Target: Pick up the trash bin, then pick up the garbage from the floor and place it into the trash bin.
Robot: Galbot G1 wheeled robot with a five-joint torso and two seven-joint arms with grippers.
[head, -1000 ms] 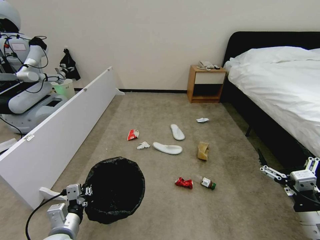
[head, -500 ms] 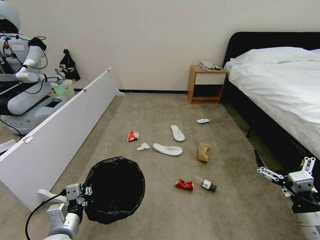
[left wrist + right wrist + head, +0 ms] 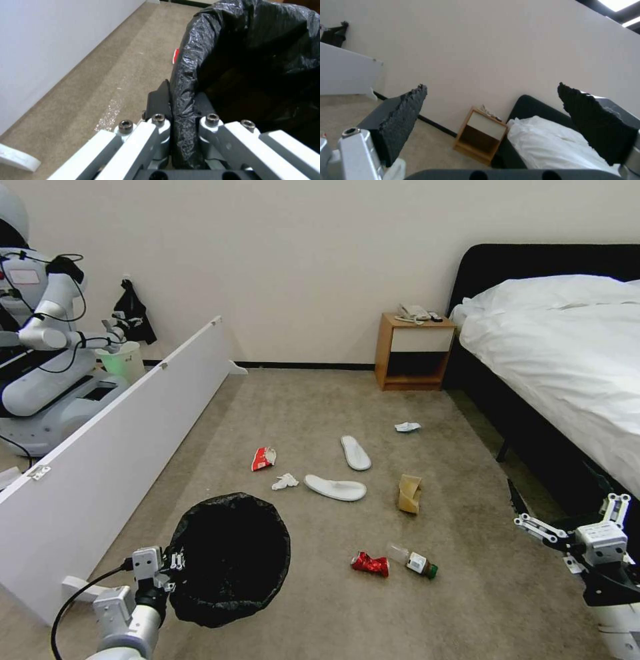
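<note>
Two grippers are in play. The left gripper (image 3: 175, 569), low at about 7 o'clock in the head view, is clamped on the left rim of the trash bin (image 3: 230, 560). In the left wrist view its fingers (image 3: 159, 102) pinch the crinkled black liner and rim between them, one outside the wall and one inside. The bin sits upright, its mouth open and dark.

The right gripper (image 3: 527, 513) hangs at about 4 o'clock, close beside the dark bed frame (image 3: 533, 440), with nothing in it. The right wrist view shows its black pads (image 3: 403, 120) spread wide apart, pointed toward the wall and a wooden nightstand (image 3: 480, 140).

Garbage lies scattered on the floor (image 3: 467, 593), all of it apart from the bin:
- crushed red can (image 3: 369, 564), at 3 o'clock from the bin, nearest to it
- small green-capped bottle (image 3: 415, 562), lying on its side just beside the can
- tan folded paper (image 3: 409, 493), farther off toward 1 o'clock of the can
- two white slippers (image 3: 335, 488), near mid-floor, at an angle to each other, the nearer one lying crosswise
- white tissue (image 3: 285, 482), just left of the nearer slipper
- red-white snack packet (image 3: 264, 458), at 12 o'clock from the bin
- another white scrap (image 3: 407, 427), farthest out, toward the nightstand.

A long white panel (image 3: 113, 447) stands along the left side.
</note>
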